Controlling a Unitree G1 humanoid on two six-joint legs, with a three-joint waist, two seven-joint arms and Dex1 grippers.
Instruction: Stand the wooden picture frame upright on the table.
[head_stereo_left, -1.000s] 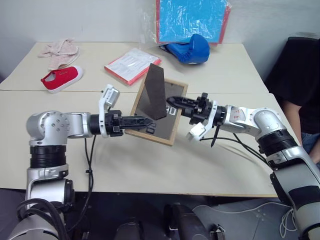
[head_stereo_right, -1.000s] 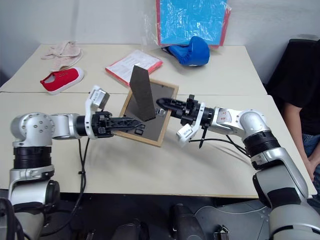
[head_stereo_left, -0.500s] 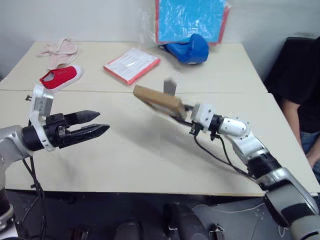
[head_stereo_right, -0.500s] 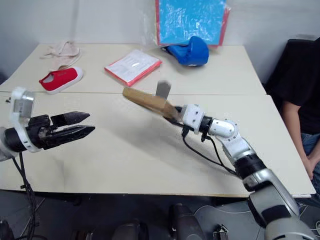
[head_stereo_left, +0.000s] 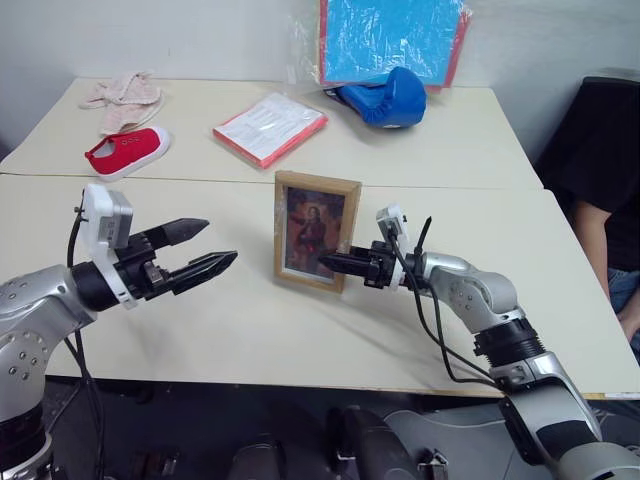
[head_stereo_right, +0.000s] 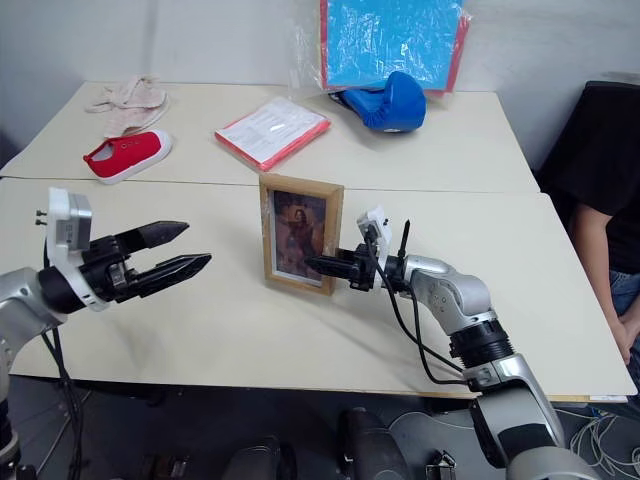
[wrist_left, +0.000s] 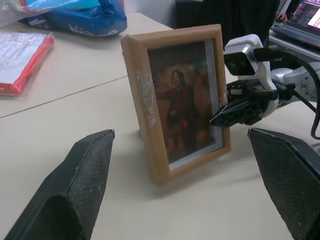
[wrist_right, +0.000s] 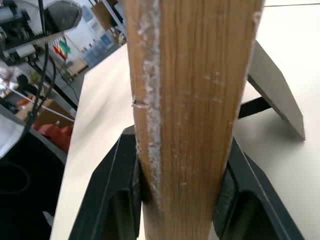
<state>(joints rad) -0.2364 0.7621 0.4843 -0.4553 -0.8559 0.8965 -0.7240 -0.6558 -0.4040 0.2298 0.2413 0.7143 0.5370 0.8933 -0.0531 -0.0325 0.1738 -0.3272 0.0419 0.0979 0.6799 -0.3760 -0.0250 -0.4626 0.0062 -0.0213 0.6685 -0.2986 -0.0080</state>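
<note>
The small rectangular light-wood picture frame (head_stereo_left: 317, 230), with a reddish-brown portrait in a white mat, is seen standing upright near the middle of the large cream flat-topped worktop (head_stereo_left: 300, 330), its front turned toward the robot. Its right edge is clamped between the black fingers of the right end effector (head_stereo_left: 335, 264), which is held at the frame's 3 o'clock (in the right wrist view the wood is pinched on both sides, and the fold-out stand (wrist_right: 275, 90) is seen spread behind). The left end effector (head_stereo_left: 205, 250) is held at the frame's 9 o'clock, well apart from it, fingers spread wide and grasping nothing. A red-edged flat booklet (head_stereo_left: 270, 127) lies at the frame's 12 o'clock.
</note>
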